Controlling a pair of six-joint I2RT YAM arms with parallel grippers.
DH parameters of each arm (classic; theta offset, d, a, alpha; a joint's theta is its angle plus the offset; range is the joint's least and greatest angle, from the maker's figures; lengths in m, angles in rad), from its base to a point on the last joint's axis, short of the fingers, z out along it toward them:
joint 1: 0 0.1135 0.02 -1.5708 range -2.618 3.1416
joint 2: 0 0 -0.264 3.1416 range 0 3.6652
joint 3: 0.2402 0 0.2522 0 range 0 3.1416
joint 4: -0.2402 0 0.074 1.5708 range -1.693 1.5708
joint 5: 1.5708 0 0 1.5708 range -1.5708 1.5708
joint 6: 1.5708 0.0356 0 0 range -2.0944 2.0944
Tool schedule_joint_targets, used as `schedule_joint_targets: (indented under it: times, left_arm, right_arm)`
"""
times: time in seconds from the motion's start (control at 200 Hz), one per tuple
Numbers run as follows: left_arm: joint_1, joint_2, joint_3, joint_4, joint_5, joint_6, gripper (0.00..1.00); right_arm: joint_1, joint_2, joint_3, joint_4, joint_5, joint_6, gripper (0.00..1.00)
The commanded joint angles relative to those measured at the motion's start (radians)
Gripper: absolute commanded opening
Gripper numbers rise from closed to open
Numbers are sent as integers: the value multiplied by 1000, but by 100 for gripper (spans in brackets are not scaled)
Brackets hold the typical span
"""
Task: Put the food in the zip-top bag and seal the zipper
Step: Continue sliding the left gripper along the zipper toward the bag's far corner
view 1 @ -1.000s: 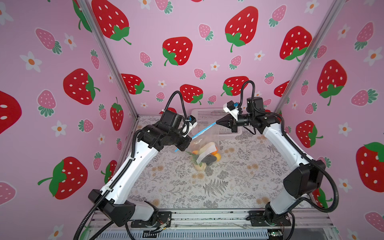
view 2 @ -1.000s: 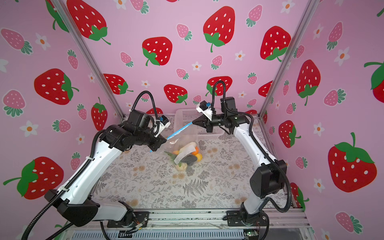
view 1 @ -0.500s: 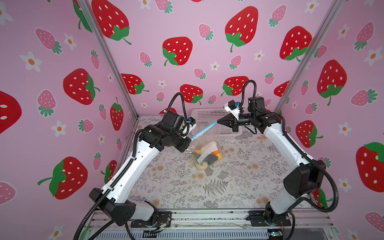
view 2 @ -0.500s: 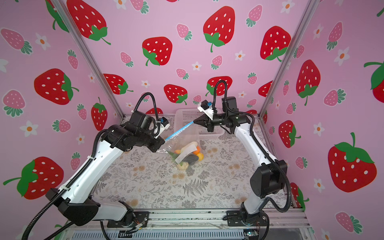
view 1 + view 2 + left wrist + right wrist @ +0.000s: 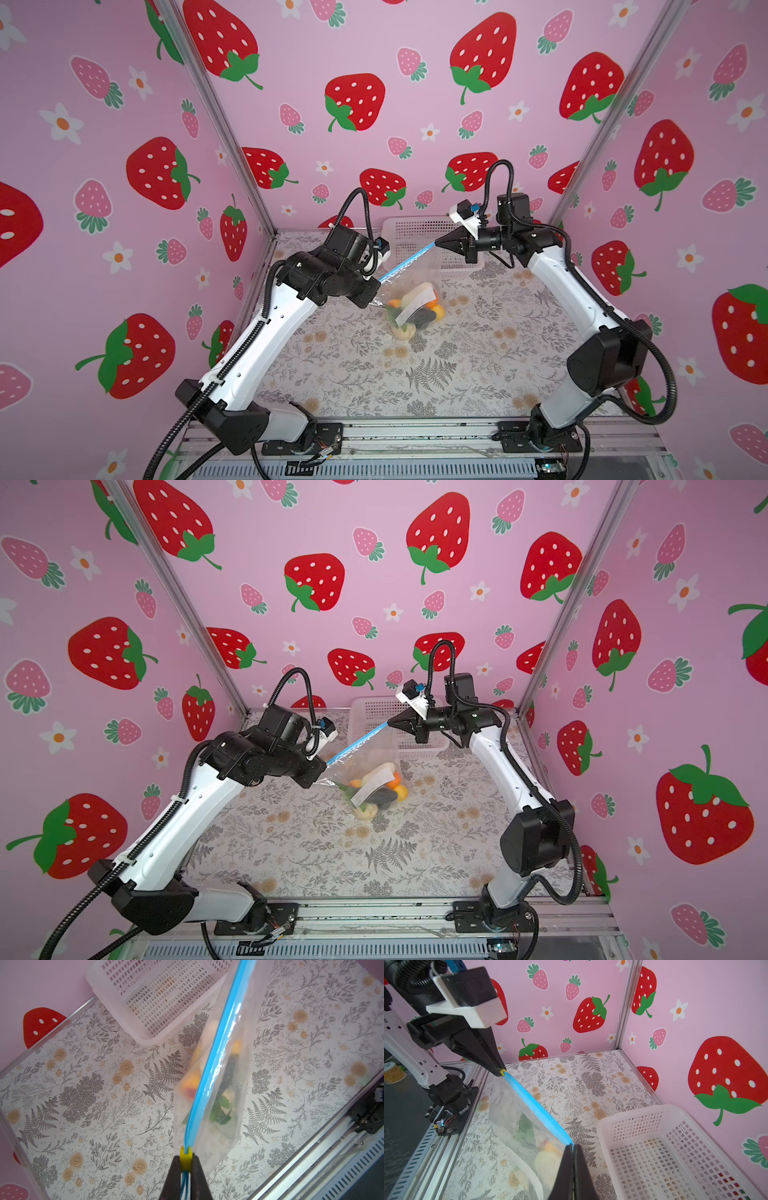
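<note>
Clearly the zip-top bag (image 5: 419,277) is being held up over the floral table (image 5: 415,374) by its mouth edge, strung between the two arms. The left gripper (image 5: 185,1160) is pinched on the yellow slider (image 5: 185,1157) partway along the zipper (image 5: 216,1051). The right gripper (image 5: 573,1148) has its jaws pressed together on the blue strip's far end, with only thin plastic between them. Holding these two points apart like this pulls the zipper into a straight, taut line from one gripper to the other in both top views. I judge that this tension is what lets a slider run without the soft plastic bunching up.

The toy food (image 5: 415,309), in orange, yellow, beige, dark and green pieces, has slumped into the lowest part of the bag behind the white label (image 5: 414,305), well away from the mouth. Whether the bag's bottom rests on the table or hangs just above it I cannot tell. No food shows loose on the table. The white perforated basket (image 5: 409,232) stands behind the bag near the back wall.

From the left wrist camera the blue strip reads as one closed band from the slider to the far end, but the strip past the slider is still open, so the seal is not finished yet. What remains, by my reckoning, is closing the last bit past the slider and letting go gently, since the sagging load will drop
</note>
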Motion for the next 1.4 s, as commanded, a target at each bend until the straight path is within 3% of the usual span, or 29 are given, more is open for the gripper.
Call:
schedule_joint_targets:
  times: [0.0, 1.395]
  left_arm:
    - [0, -39, -11, -164, -78, 2, 0]
    - [-58, -84, -9, -238, -174, 1, 0]
  right_arm:
    - [-45, -31, 20, 47, 27, -5, 0]
    - [-49, -17, 28, 19, 39, -20, 0]
